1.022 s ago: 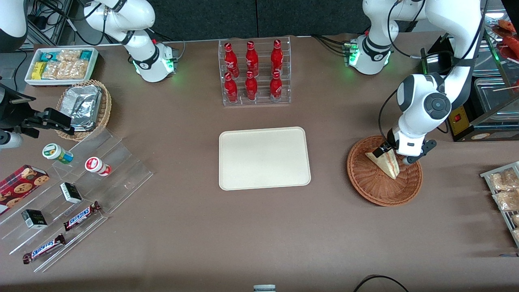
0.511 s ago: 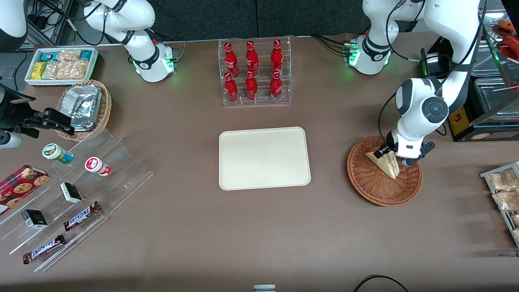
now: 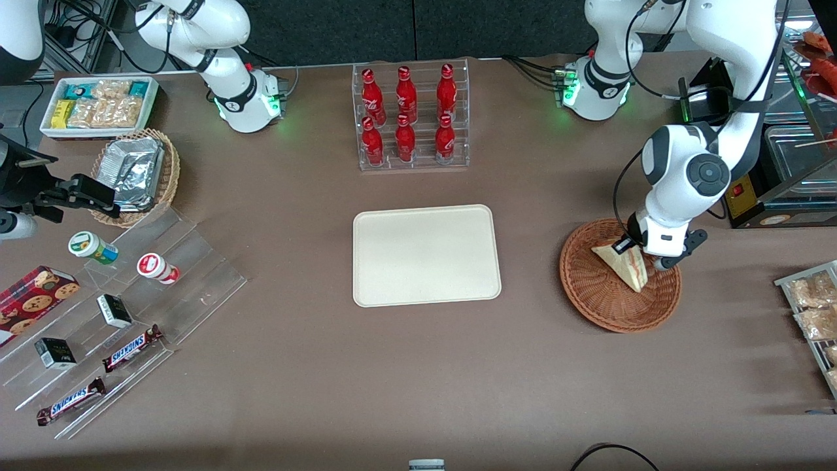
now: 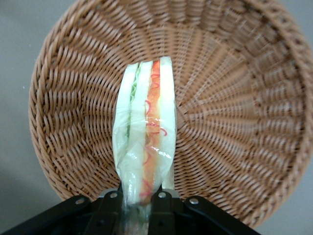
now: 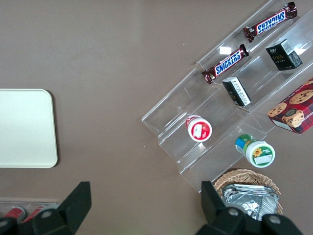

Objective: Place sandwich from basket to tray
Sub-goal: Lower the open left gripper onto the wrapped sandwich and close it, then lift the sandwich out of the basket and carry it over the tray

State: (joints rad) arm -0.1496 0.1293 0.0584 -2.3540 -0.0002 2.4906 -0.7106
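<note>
The sandwich (image 3: 624, 265) is a plastic-wrapped wedge of white bread with red and green filling, standing on edge inside the reddish-brown woven basket (image 3: 588, 307). My left gripper (image 3: 639, 256) is shut on its wide end, well above the basket floor. In the left wrist view the black fingers (image 4: 110, 205) pinch the sandwich (image 4: 144, 142) from both sides, with the basket (image 4: 234, 98) spread below it. I cannot tell whether the sandwich's tip touches the weave. The cream tray (image 3: 425, 255) lies beside the basket, toward the parked arm, with bare table between them.
A clear rack of red bottles (image 3: 405, 118) stands farther from the front camera than the tray. A black box (image 3: 745, 190) and a wire rack of packets (image 3: 811, 314) flank the basket. A tan basket of foil packets (image 3: 134, 173), a snack bin (image 3: 98, 104) and an acrylic shelf (image 3: 163, 281) sit toward the parked arm.
The gripper and the sandwich it holds have shifted slightly toward the working arm's end of the table. The gripper has closed on the sandwich, and nothing else has moved.
</note>
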